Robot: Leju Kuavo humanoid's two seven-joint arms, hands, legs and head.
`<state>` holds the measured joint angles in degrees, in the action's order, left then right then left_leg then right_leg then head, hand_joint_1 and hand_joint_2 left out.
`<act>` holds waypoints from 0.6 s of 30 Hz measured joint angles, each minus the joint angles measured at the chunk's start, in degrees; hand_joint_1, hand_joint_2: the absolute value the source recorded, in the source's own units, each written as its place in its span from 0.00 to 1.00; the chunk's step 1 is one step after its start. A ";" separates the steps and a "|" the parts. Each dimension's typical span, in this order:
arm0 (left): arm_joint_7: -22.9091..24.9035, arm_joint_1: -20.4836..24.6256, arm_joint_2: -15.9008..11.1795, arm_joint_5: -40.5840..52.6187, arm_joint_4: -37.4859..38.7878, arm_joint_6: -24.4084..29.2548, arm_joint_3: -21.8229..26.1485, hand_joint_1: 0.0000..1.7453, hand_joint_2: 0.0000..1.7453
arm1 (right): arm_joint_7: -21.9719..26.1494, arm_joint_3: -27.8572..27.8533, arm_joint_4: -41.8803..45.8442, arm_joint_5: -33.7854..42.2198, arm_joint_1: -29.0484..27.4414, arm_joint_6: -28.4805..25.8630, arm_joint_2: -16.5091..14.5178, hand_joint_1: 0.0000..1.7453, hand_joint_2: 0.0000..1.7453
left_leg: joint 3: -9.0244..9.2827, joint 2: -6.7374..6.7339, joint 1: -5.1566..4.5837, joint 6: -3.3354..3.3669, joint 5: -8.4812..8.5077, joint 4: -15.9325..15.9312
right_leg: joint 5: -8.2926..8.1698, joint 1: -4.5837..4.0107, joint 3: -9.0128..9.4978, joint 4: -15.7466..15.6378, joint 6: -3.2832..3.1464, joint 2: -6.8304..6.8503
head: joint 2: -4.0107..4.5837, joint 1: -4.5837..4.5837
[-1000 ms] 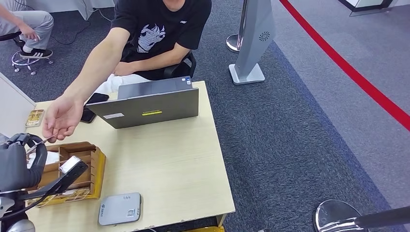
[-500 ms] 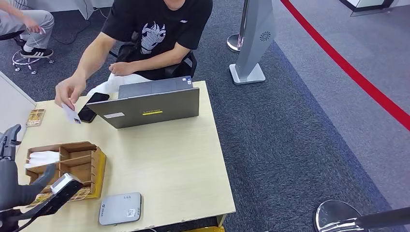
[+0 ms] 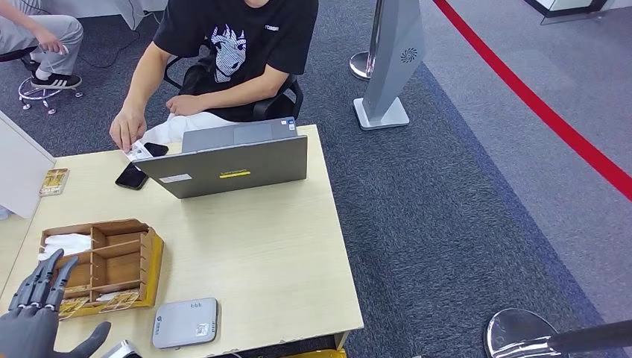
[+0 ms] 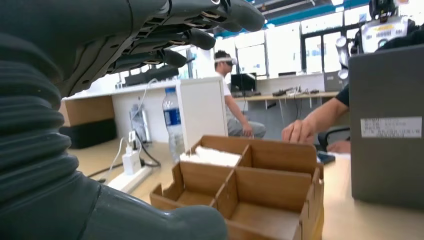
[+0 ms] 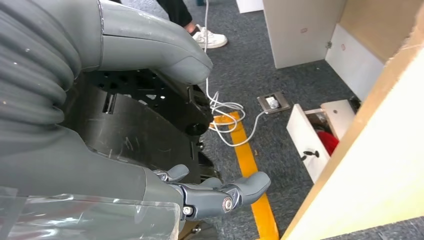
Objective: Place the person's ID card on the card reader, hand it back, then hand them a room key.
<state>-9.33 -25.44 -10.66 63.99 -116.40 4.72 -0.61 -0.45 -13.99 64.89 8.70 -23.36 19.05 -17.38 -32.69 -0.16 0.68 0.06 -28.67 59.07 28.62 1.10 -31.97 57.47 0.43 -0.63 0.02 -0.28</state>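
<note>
Left hand [image 3: 33, 317] low at the near corner of the tabletop [image 3: 261, 246], just short of the wooden organizer [image 3: 104, 265], fingers [image 3: 46, 280] spread and straight with nothing in them; right hand [image 5: 150, 165] hanging off the tabletop above the floor, fingers loosely apart and holding nothing. Card [image 3: 138, 151] beyond the organizer at the far edge beside the phone [image 3: 133, 177], under the person's hand [image 3: 128, 130], so probably already handed over. Card reader [image 3: 185, 322] just right of the organizer near the front edge, with bare tabletop stretching right for any reach.
</note>
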 joint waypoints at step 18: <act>-3.24 -0.06 5.82 8.51 10.72 2.38 3.73 0.00 1.00 | -0.24 -0.32 0.58 -0.16 -0.06 0.50 0.00 0.00 1.00 | 0.04 0.10 0.01 -0.01 -0.01 0.00 | 0.00 -0.01 0.07 0.00 0.00 0.12 | 0.00 -0.01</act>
<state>-12.57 -25.50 -4.84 72.51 -105.69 7.10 3.12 -0.69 -14.31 65.48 8.54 -23.42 19.55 -17.38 -32.65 -0.06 0.69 0.05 -28.68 59.07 28.61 1.10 -31.90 57.47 0.43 -0.51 0.02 -0.29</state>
